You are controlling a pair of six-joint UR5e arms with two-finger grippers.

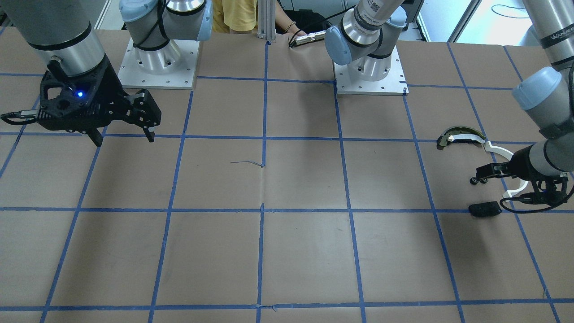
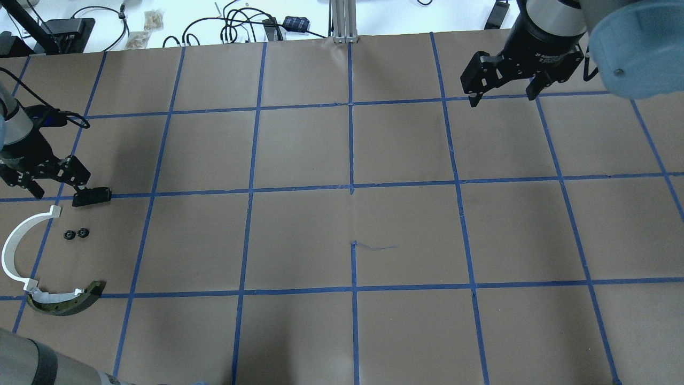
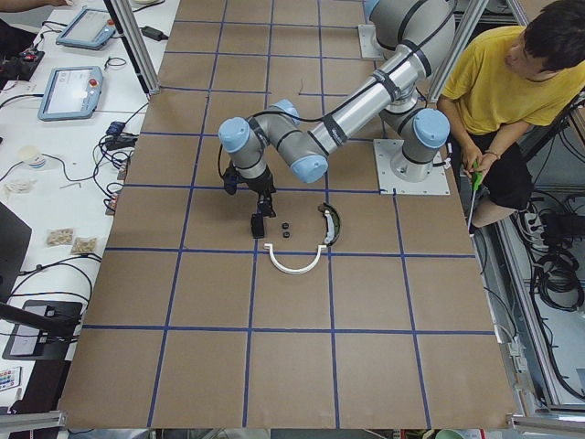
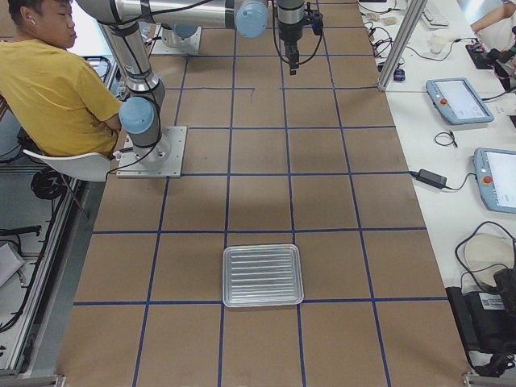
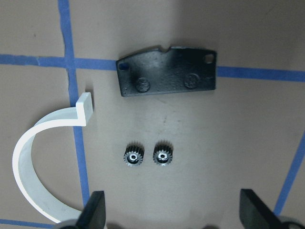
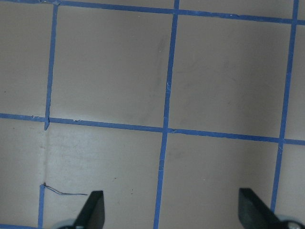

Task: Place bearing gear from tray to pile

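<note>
The pile lies at the table's left end: a white curved arc (image 2: 13, 251), a dark curved piece (image 2: 64, 305), a flat black plate (image 2: 92, 197) and two small black bearing gears (image 2: 76, 233). In the left wrist view the gears (image 5: 148, 155) lie side by side below the plate (image 5: 167, 70), right of the arc (image 5: 43, 157). My left gripper (image 5: 174, 214) hovers over them, open and empty; it also shows in the overhead view (image 2: 53, 184). My right gripper (image 2: 502, 98) is open and empty, high over bare table. The silver tray (image 4: 262, 276) looks empty.
Blue tape lines grid the brown table. The two arm bases (image 1: 157, 67) stand at the robot's side. A person in a yellow shirt (image 3: 507, 82) sits behind the bases. Tablets and cables lie on the white bench (image 4: 459, 97) beyond the table's far edge.
</note>
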